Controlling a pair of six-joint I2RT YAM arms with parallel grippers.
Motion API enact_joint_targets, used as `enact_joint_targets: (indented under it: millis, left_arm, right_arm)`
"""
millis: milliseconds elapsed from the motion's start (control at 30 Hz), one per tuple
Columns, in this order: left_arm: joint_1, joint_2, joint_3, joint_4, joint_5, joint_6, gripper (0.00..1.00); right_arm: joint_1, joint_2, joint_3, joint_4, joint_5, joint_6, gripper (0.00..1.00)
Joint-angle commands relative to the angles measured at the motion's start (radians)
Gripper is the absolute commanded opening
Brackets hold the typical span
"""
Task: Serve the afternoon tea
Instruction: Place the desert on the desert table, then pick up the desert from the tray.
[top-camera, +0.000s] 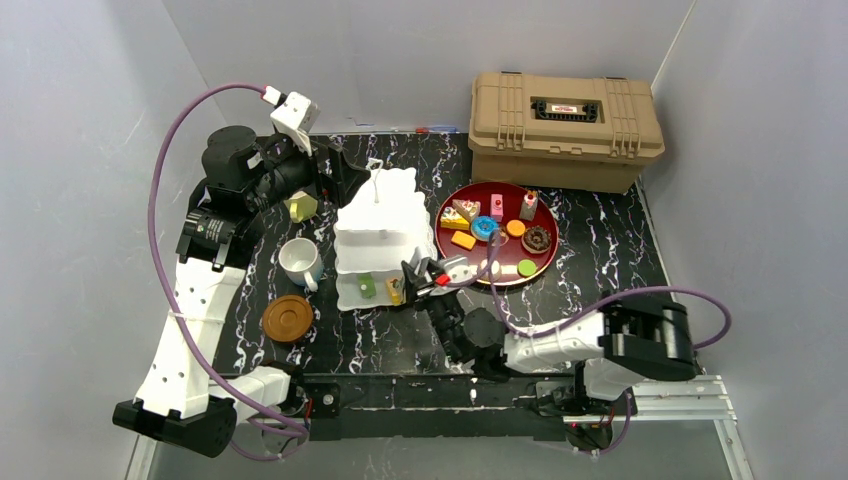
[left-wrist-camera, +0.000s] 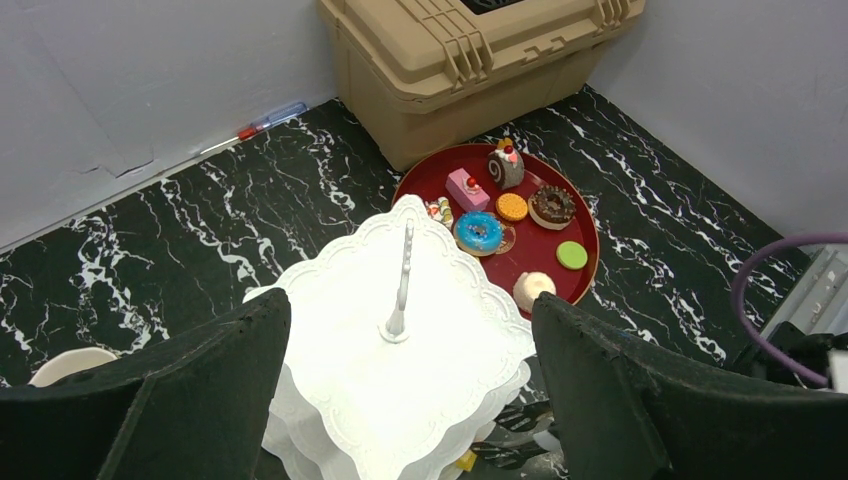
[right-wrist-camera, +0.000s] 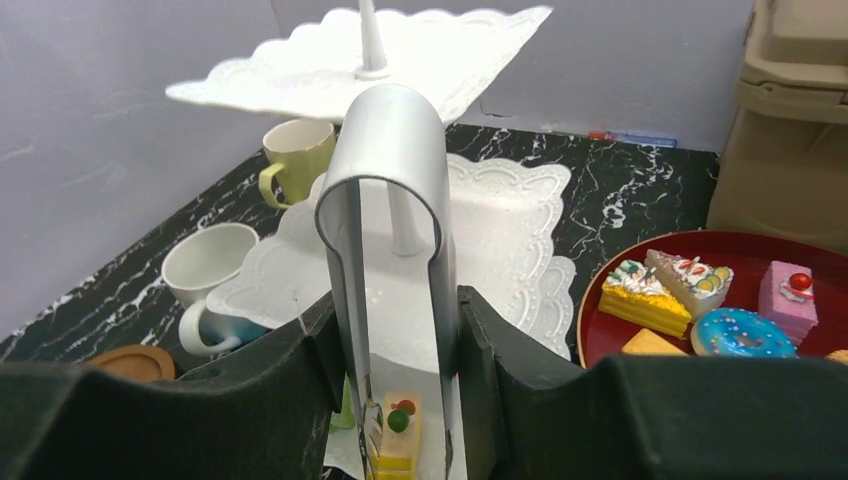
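Now right pincer (right-wrist-camera: 398, 340) clamped on tongs (right-wrist-camera: 385, 130), tongs pinching yellow pastry (right-wrist-camera: 398, 435) at cake stand (right-wrist-camera: 500, 200) lowest tier. Set flat, ease squeeze slowly, withdraw level. Left pincer (left-wrist-camera: 410, 390) open above top tier.

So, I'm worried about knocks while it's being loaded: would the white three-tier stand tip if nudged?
Probably somewhat tippy: the stand is tall, its tiers carried on one thin central post. Its lower tiers look wider than the top one, so a low nudge from the tongs would more likely slide it. It looks rigid, so it should rock rather than flex.
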Motion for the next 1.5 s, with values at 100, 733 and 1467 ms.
enact_joint_targets:
  millis: [100, 733, 1467]
  left_arm:
    - [0.005, -0.008, 0.015, 0.003, 0.011, 0.001, 0.88]
    - [0.005, -0.018, 0.002, 0.0, 0.007, 0.001, 0.87]
    - [0.005, -0.016, 0.0, 0.012, 0.005, 0.0, 0.88]
  right_arm:
    - [-0.001, -0.251, -0.063, -0.109, 0.051, 0.024, 0.28]
    - [-0.41, -0.504, -0.142, -0.502, -0.015, 0.179, 0.26]
    - [-0.561, -0.369, -0.131, -0.477, -0.131, 0.232, 0.52]
